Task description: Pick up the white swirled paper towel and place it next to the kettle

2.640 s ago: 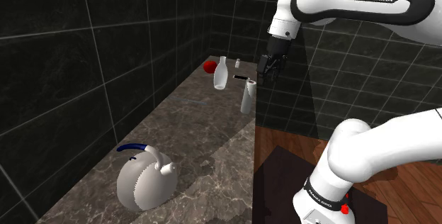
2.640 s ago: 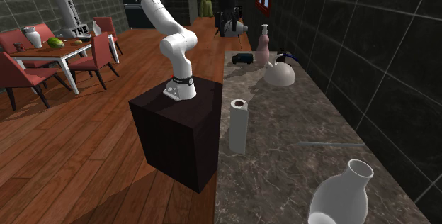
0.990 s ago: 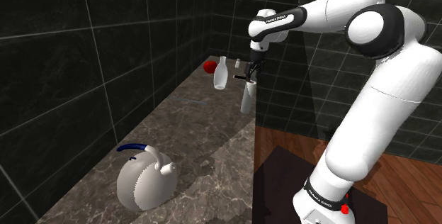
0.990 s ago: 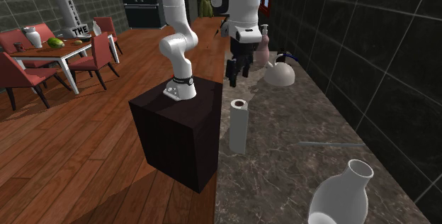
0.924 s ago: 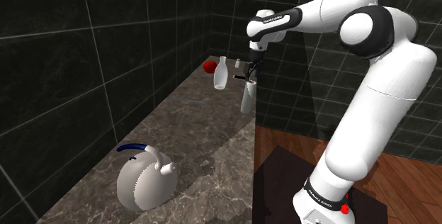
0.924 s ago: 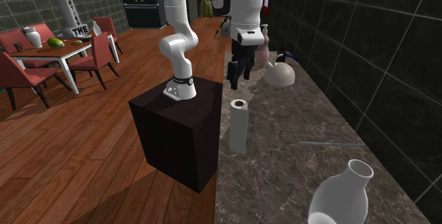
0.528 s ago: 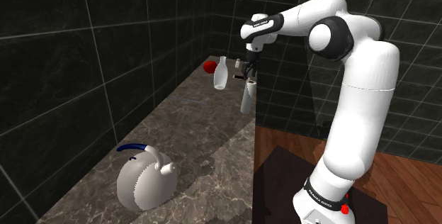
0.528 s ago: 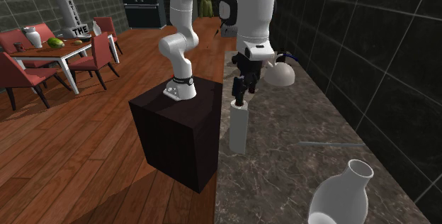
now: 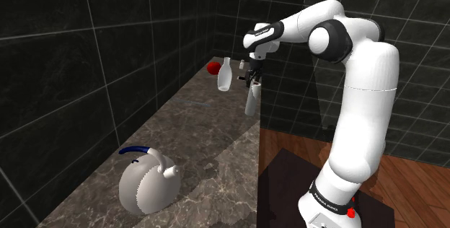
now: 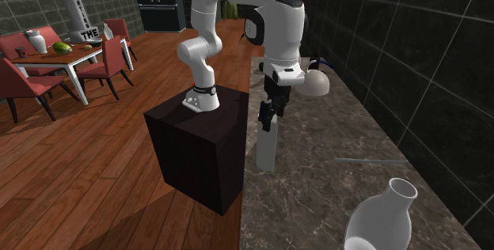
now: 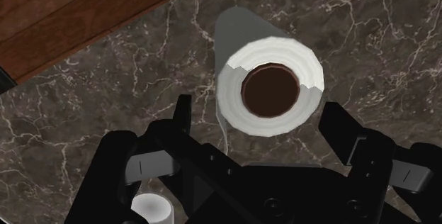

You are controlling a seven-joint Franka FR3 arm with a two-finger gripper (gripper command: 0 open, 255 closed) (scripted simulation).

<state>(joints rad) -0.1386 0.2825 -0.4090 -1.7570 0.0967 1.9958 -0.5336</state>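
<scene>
The white paper towel roll stands upright near the marble counter's floor-side edge, its brown core showing from above. My black gripper hangs straight over the roll's top, open, with one finger on each side of the upper end and neither clasping it. In the second exterior view the gripper covers the roll's top. The grey round kettle with a blue handle sits at the counter's near end in the shoulder view, well apart from the roll.
A white vase and a red object stand beyond the roll, by the dark tiled wall. The dark stand box sits beside the counter on the wood floor. Bare marble counter stretches between roll and kettle.
The arm has swung over and lowered the gripper onto the roll's top, so the fingers now straddle it. The gripper stayed open; roll and kettle have not moved.
</scene>
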